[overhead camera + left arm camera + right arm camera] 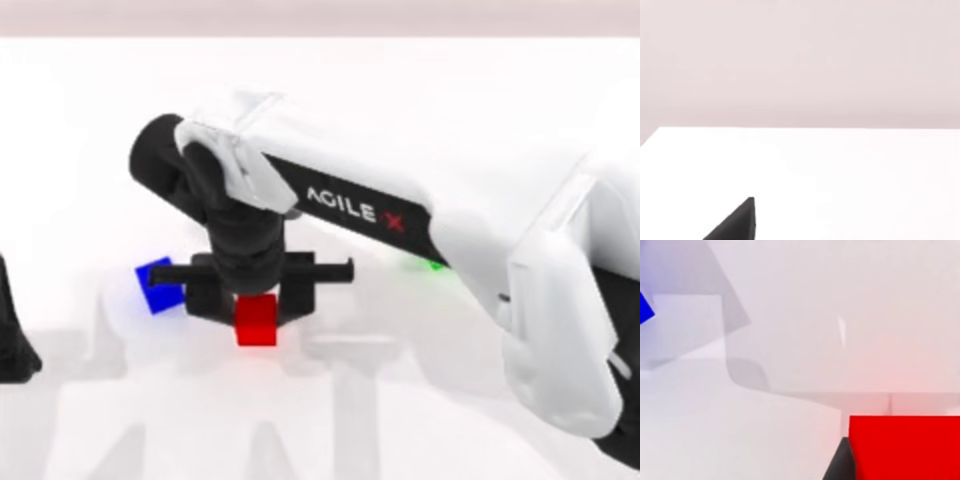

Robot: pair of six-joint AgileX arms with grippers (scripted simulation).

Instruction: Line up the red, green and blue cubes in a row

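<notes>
a plain white worktop (420, 400) runs back to a pale wall. the right claw (256, 312) hangs near its middle, clamped on the red cube (256, 321). the blue cube (159, 285) lies just left of it, the green cube (436, 265) peeks from under the right arm. the left claw (12, 340) sits parked at the left edge; whether it's apart i cannot tell.

Top view overhead; right wrist close, sharing red cube (256, 320) (904, 447).

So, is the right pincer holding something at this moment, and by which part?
It seems so: the right pincer sits over the red cube, its fingers at the cube's opposite sides. The top view cannot confirm contact. The left arm is parked at the table's left edge, holding nothing visible.
</notes>
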